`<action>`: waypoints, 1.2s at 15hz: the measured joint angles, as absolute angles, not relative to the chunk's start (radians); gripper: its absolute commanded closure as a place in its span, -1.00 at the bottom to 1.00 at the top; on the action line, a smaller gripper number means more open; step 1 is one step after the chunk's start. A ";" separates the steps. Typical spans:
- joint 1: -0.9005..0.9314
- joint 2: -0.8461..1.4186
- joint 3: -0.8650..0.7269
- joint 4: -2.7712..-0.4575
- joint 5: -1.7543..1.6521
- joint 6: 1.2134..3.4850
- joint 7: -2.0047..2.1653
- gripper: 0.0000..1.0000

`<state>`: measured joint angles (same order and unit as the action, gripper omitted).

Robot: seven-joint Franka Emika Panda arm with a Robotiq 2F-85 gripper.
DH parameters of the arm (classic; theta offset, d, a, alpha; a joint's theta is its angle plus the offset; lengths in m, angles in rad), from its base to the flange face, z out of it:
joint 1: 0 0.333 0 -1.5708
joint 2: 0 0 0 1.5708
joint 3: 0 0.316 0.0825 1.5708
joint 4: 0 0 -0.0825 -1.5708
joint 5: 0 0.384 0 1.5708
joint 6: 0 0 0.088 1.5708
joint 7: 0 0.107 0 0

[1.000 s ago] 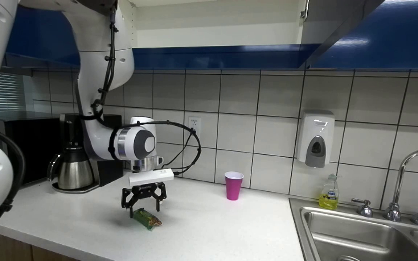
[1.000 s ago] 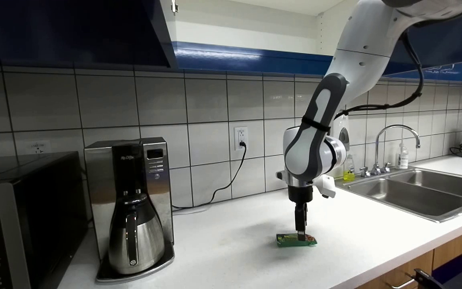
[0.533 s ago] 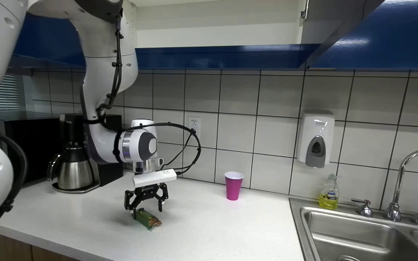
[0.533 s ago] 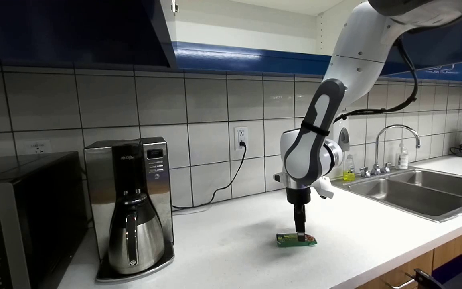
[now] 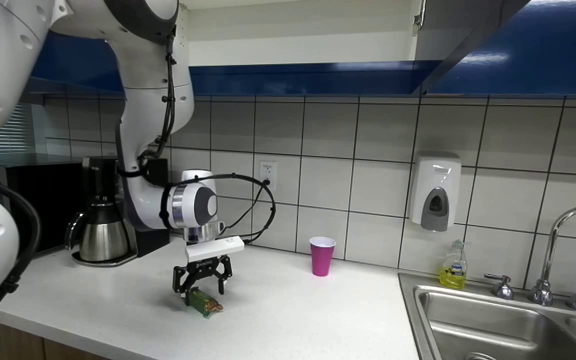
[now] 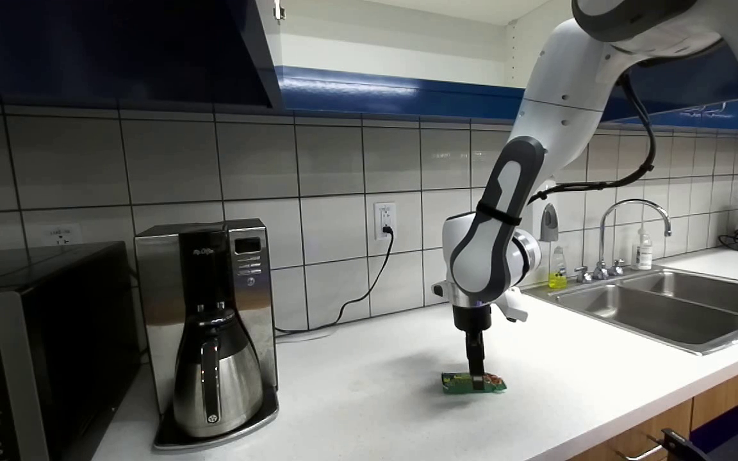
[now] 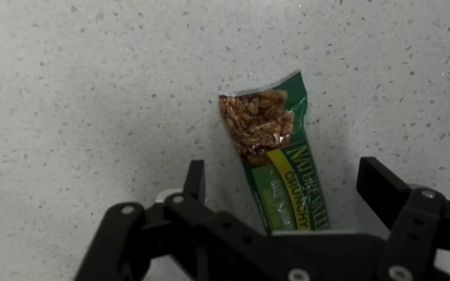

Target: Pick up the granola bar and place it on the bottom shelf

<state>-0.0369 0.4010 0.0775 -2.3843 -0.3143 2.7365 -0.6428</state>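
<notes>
The granola bar (image 7: 277,168), in a green wrapper with a brown oat picture at one end, lies flat on the white countertop. My gripper (image 7: 281,167) points down over it and stands open, one finger on either side. In the wrist view bare counter shows between the bar and both fingers, and the gripper body hides the bar's near end. Low over the counter, the near finger (image 6: 477,378) covers part of the bar in an exterior view. The bottom shelf's top surface is hidden behind the blue trim (image 5: 298,77) of the open white overhead cabinet.
A pink cup (image 5: 321,257) stands near the tiled wall. The coffee maker (image 6: 209,326) and microwave (image 6: 42,346) are at one end of the counter, the sink (image 5: 483,320) and dish soap (image 5: 453,265) at the other. An open cabinet door (image 5: 463,40) hangs above.
My gripper has come down a little and shifted slightly to straddle the granola bar. Its fingers have stayed open. The bar has not moved.
</notes>
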 measured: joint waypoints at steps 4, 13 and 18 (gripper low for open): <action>-0.034 0.418 0.077 -2.369 -0.315 2.737 -0.643 -0.31; -0.032 0.443 0.079 -2.343 -0.315 2.736 -0.643 0.65; -0.032 0.448 0.081 -2.335 -0.315 2.736 -0.643 0.65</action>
<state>-0.0322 0.4477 0.0813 -2.3350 -0.3145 2.7365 -0.6427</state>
